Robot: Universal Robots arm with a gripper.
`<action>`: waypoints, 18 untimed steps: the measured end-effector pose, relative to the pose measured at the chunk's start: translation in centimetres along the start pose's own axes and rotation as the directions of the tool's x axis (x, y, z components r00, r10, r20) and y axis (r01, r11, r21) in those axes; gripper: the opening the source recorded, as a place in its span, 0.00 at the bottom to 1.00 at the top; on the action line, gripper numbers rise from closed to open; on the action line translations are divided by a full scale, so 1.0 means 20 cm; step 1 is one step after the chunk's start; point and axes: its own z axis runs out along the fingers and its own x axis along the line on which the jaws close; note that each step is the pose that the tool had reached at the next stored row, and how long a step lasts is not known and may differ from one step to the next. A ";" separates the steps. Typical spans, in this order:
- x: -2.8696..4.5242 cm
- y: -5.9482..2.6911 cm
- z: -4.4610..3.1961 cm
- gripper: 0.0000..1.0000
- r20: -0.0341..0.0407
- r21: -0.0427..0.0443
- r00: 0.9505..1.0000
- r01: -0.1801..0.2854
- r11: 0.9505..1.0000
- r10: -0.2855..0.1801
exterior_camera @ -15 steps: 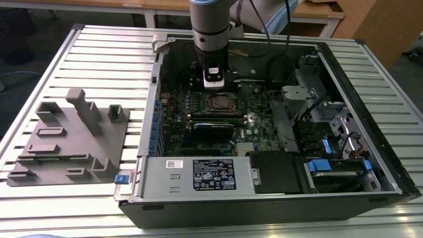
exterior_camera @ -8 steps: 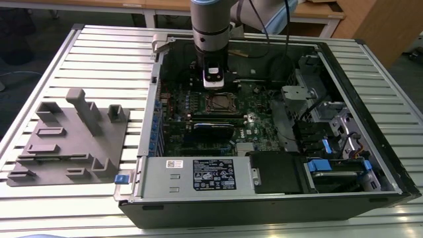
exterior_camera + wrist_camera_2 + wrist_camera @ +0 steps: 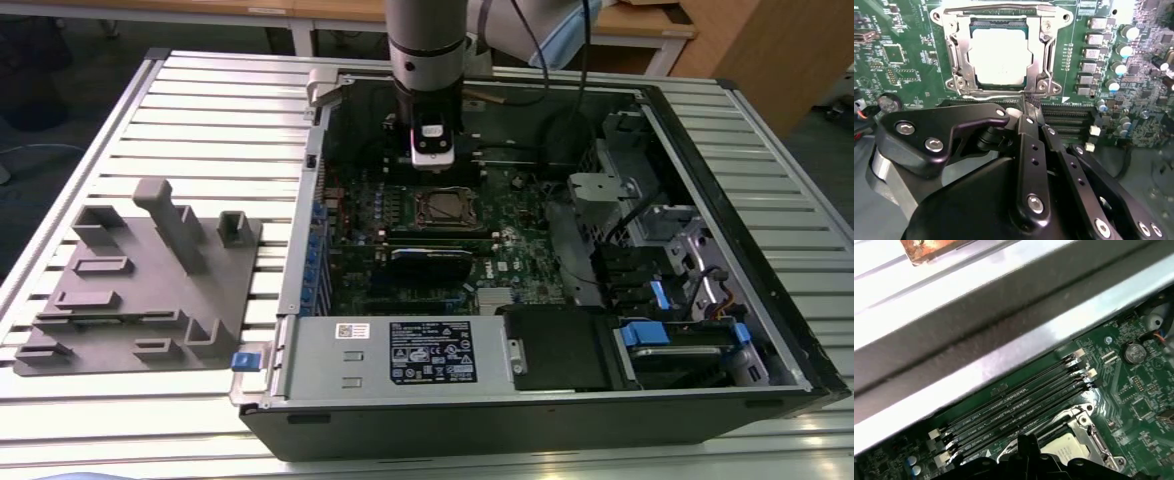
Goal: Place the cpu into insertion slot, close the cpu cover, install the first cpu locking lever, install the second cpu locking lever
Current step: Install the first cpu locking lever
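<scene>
cpu (image 3: 999, 55) is seated in the insertion slot (image 3: 441, 207). The cpu cover (image 3: 958, 37) is laid flat over it, and the silver top is seen through the window. Gripper (image 3: 1032, 102) jaws are held together with nothing visibly clamped. The tip is set at the socket edge beside the memory slots (image 3: 1019, 405). That position is judged to suit lever work, not chip handling. Whether a locking lever is latched cannot be told. The arm is hung over the motherboard (image 3: 904, 65) inside the open case (image 3: 534, 410) on the table (image 3: 214, 110).
</scene>
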 end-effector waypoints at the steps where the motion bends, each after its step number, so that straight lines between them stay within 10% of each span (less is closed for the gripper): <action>1: 0.000 0.001 -0.002 0.11 0.002 0.003 1.000 0.000 1.000 0.000; 3: 0.000 0.000 -0.002 0.11 0.011 0.020 1.000 0.003 1.000 -0.003; 8: 0.000 0.000 -0.003 0.11 0.053 0.096 0.998 0.010 0.995 -0.015; 18: -0.025 0.014 0.003 0.11 0.051 0.101 0.997 0.045 0.994 -0.050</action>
